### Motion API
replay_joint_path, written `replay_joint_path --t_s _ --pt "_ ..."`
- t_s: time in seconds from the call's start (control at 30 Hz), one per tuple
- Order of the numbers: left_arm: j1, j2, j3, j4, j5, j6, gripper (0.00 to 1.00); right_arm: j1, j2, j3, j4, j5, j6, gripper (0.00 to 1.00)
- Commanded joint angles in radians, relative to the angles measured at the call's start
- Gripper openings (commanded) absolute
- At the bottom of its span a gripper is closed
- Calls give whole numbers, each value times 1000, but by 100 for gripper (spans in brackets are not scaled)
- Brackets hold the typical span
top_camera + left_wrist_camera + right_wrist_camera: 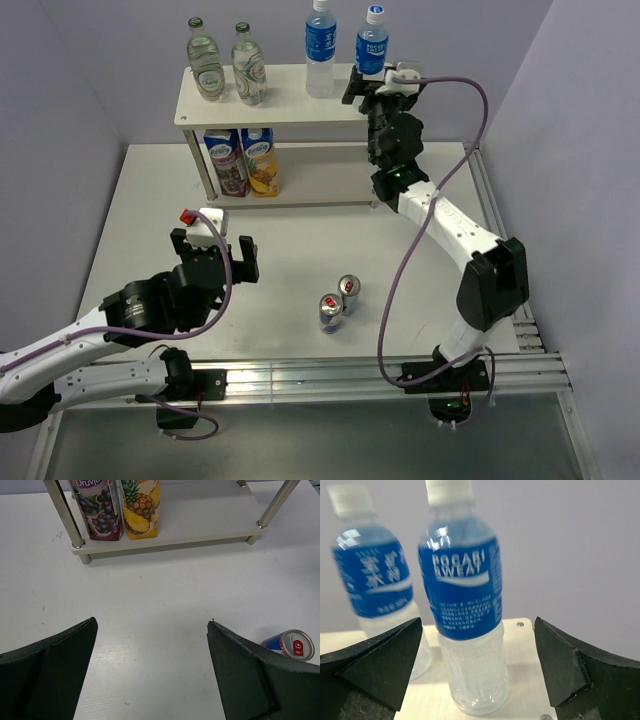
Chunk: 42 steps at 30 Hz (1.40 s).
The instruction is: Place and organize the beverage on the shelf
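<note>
The cream two-tier shelf [290, 108] stands at the back. Its top board holds two glass bottles [226, 66] on the left and two blue-label Pocari Sweat bottles [345, 45] on the right. Two juice cartons [243, 160] stand on the lower board. My right gripper [371, 86] is open in front of the rightmost Pocari bottle [465, 595], which stands upright on the top board [520, 680], fingers clear of it. Two Red Bull cans [338, 300] stand on the table. My left gripper [213, 256] is open and empty over the table, left of the cans. One can [291, 645] shows by its right finger.
The grape and pineapple cartons [117, 507] fill the left end of the lower board [205, 515]; the rest of that board is bare. Metal posts [62, 512] stand at the shelf corners. A purple cable [400, 270] loops along the right arm. Grey walls close in both sides.
</note>
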Motion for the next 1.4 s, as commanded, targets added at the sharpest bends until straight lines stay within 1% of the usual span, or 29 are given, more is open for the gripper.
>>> replay_joint_path --t_s 0.0,0.17,0.4,0.5,0.53,0.57,0.6,0.63,0.67,0.7,0.73,0.77,0.8,0.83,0.87,0.9,0.93,0.97,1.0,1.03,1.07,1.1,1.13,1.17,1.2,1.23,1.27,1.33,1.37 --pt "2 -20 7 -1 -22 -9 98 18 -109 -44 49 -7 36 100" --pt "2 -26 7 -1 -24 -9 98 41 -206 -119 29 -6 56 100" --pt "4 -29 7 -3 -29 -12 98 104 -385 -275 14 59 75 100" --pt "4 -41 4 3 -29 -11 98 162 -483 -341 -3 99 70 100" --pt "4 -46 3 6 -29 -11 98 179 -541 -360 -14 126 70 100" --pt "4 -49 -1 9 -22 -9 98 220 -574 -400 -26 138 77 100" --pt "4 -53 -2 15 -19 -9 98 242 -609 -421 -75 139 90 100" --pt "5 -57 -4 21 -13 0 98 260 -678 -441 -112 137 134 100" --pt "4 -58 -7 28 -4 4 99 300 -712 -473 -156 148 159 100" --pt "4 -60 -8 41 13 15 99 323 -774 -487 -248 171 226 100" --pt "4 -57 -8 43 16 17 99 349 -802 -500 -302 244 257 100" --pt "4 -52 -7 43 22 18 99 404 -829 -521 -362 279 289 100" --pt "4 -49 -7 46 27 23 99 435 -871 -530 -488 325 359 100" --pt "4 -44 -4 45 28 21 99 466 -888 -533 -562 365 401 100" --pt "4 -37 2 43 30 21 99 495 -907 -552 -625 452 436 100" --pt "4 -31 4 40 34 20 99 571 -936 -561 -743 500 503 100" --pt "4 -27 6 40 34 17 99 614 -947 -572 -803 548 539 100" --pt "4 -24 7 38 36 18 99 663 -956 -585 -853 659 570 100" --pt "4 -21 6 38 37 18 99 769 -959 -586 -997 722 688 100" --pt "4 -23 7 41 43 20 99 827 -955 -573 -1098 793 781 100" --pt "4 -24 7 43 48 21 99 887 -945 -566 -1290 867 958 100" --pt "4 -26 6 46 51 23 99 1005 -909 -550 -1424 890 1093 100" --pt "2 -27 7 48 51 23 99 1056 -875 -502 -1588 895 1269 100" --pt "4 -32 6 46 48 17 99 1098 -838 -480 -1919 887 1643 100" --pt "4 -37 6 45 48 17 99 1148 -751 -465 -2042 837 1785 100" --pt "4 -38 4 46 45 17 99 1168 -705 -455 -2130 811 1888 100" --pt "4 -43 3 46 45 15 99 1188 -627 -457 -2161 780 1926 100" --pt "2 -44 1 48 44 17 99 1237 -567 -481 -2162 720 1982 100" --pt "4 -43 2 46 45 17 99 1259 -547 -495 -2160 703 2065 100"
